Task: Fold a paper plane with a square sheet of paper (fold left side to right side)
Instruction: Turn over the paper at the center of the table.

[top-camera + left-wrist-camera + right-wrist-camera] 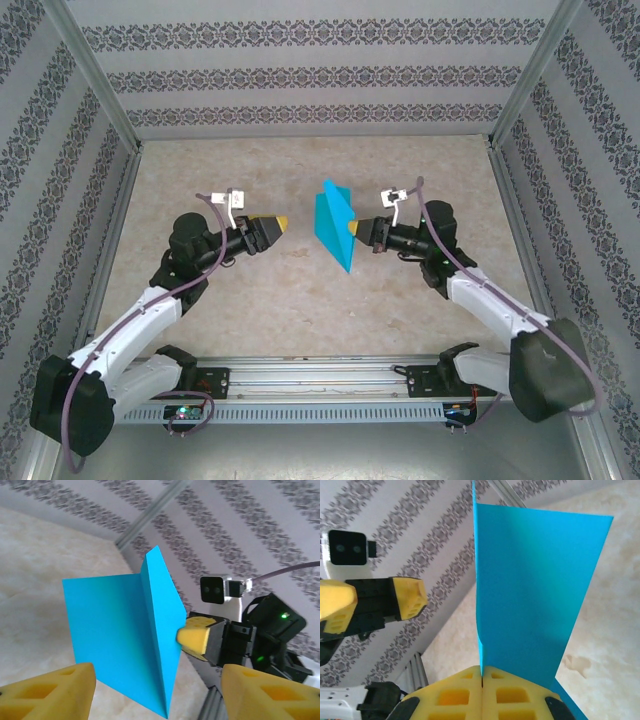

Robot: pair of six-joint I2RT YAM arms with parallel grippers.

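Note:
The square sheet of paper (333,225) is teal-blue, creased down its length into two flaps, and hangs upright above the middle of the table. My right gripper (352,230) is shut on its right edge; in the right wrist view the yellow pads (482,672) press together on the paper (535,580). My left gripper (283,224) is a short way left of the sheet, not touching it. In the left wrist view its fingers (60,687) stand wide apart and open, with the paper (125,640) and the right gripper (195,635) beyond them.
The beige marbled table (300,290) is walled by patterned panels (320,80) at the back and both sides. A metal rail (320,385) carrying the arm bases runs along the near edge.

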